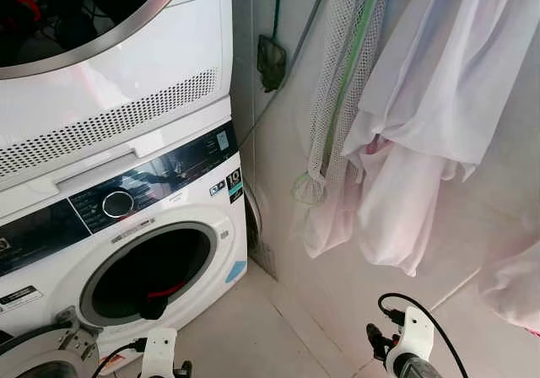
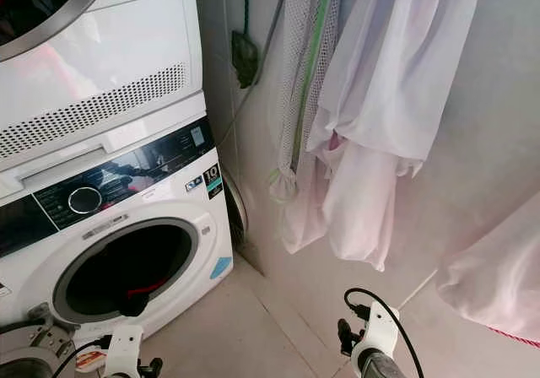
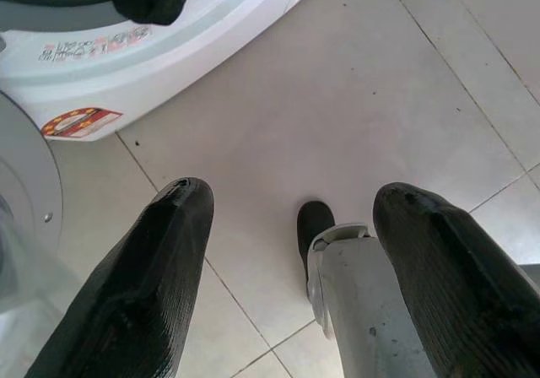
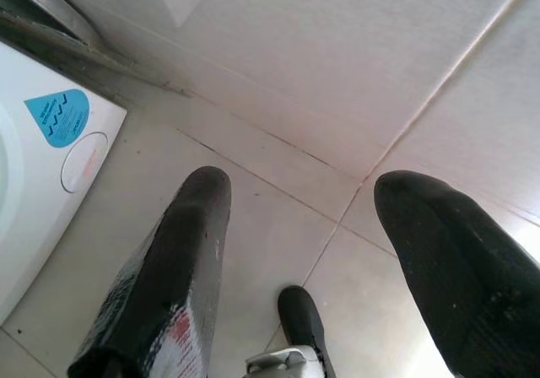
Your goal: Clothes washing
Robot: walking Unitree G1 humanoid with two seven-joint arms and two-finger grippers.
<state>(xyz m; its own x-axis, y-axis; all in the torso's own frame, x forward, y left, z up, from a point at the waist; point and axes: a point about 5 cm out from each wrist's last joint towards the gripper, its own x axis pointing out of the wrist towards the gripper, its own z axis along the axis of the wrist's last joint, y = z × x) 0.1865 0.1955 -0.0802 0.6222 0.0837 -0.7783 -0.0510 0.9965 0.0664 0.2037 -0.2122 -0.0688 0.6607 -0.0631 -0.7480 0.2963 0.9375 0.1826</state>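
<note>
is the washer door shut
No, the washer door is swung open at the lower left, and the drum opening shows dark with a black garment hanging over its lip.

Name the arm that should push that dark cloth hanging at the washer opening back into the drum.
Left. The open left gripper hangs just before the white front-loading washer, below its dark cloth; the right gripper hangs further off by the tiled wall.

Pale tiled floor (image 1: 245,327) carries the white washer (image 1: 126,251), which stands directly on it beside the wall.
</note>
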